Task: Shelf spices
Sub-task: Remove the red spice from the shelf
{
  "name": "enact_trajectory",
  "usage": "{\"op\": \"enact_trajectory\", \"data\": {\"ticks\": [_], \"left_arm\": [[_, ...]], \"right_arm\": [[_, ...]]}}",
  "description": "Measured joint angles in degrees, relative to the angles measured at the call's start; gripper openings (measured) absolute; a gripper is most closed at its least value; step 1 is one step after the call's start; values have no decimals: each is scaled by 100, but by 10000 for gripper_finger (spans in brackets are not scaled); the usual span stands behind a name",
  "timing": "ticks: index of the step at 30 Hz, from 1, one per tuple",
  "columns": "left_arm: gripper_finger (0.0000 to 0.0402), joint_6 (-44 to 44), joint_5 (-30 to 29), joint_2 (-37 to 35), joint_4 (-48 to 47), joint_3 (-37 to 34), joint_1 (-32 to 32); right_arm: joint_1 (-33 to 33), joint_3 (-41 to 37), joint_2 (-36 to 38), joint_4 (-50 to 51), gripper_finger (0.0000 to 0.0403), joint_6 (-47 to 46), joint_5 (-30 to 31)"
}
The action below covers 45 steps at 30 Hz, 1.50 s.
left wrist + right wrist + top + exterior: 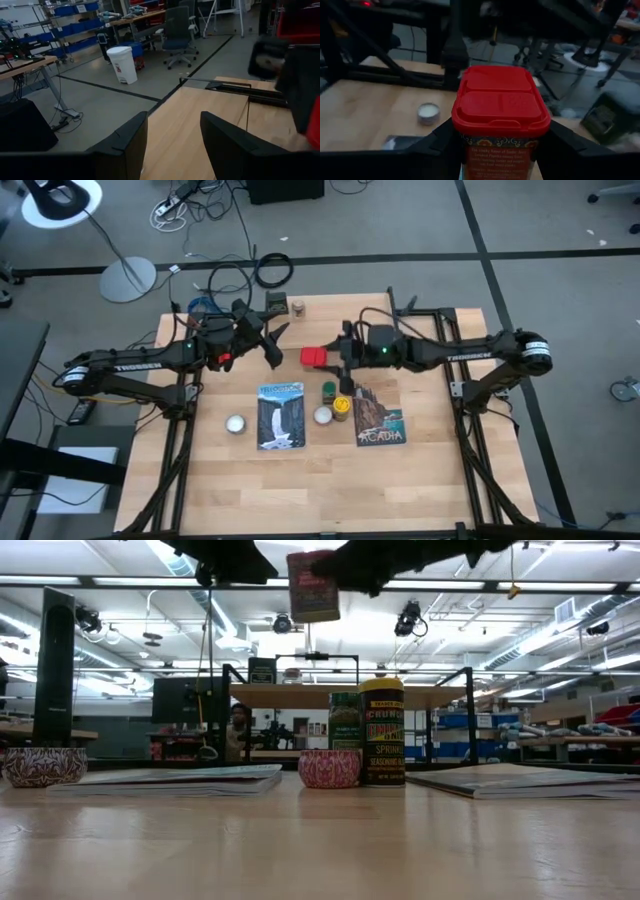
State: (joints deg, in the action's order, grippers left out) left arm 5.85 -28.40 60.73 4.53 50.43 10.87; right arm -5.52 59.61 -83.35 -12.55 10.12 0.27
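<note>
My right gripper (501, 150) is shut on the red boxy tin (315, 357), held high over the table's middle (313, 585). My left gripper (272, 340) hangs open in the air just left of it, its fingers (125, 145) touching nothing. The green jar (329, 391) and the yellow-capped jar (341, 408) stand on the table between the two books. The dark square tin (275, 303) and the tiny brown jar (297, 307) stand near the far edge. The shelf (350, 696) shows behind the jars in the low view, with the dark tin (262, 670) on its top board. My right gripper pinches the red tin between its two fingers (437, 147), on two opposite side walls just below the red lid (500, 102). The fingers come roughly level from the table's right side. The tin stays upright and is lifted clear of the table.
Two flat picture books (280, 415) (378, 418) lie on the near half of the table. Two small candle tins (236, 424) (323, 415) rest beside them. Bare wood lies toward the near edge. Cables and a lamp base sit on the floor beyond the far edge.
</note>
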Motion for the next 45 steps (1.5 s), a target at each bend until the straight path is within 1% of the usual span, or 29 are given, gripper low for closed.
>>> {"op": "enact_trajectory", "data": {"ticks": [2,6,10,13,22,26,31,41,45], "left_arm": [[188,11,37,0,60,0,2],[188,12,95,0,95,0,1],[188,9,107,-2,90,2,2],[188,4,107,-2,49,-2,2],[188,17,107,0,149,0,1],[188,15,107,0,132,0,2],[188,16,107,0,145,0,1],[188,17,107,0,176,0,2],[188,17,107,0,147,0,0]], "right_arm": [[31,-107,-224,-426,191,-184,-94],[61,-192,-779,-969,191,-424,-351],[95,-188,-1319,-1749,191,-772,-777],[217,-178,-1668,-2126,191,-907,-1017],[594,-138,-2492,-2899,191,-1180,-1045],[803,-23,-2678,-2955,191,-1253,-1045],[1030,42,-2717,-2946,191,-1175,-983],[1095,44,-2706,-2923,191,-1207,-860],[1219,44,-2659,-2918,191,-1208,-854]]}}
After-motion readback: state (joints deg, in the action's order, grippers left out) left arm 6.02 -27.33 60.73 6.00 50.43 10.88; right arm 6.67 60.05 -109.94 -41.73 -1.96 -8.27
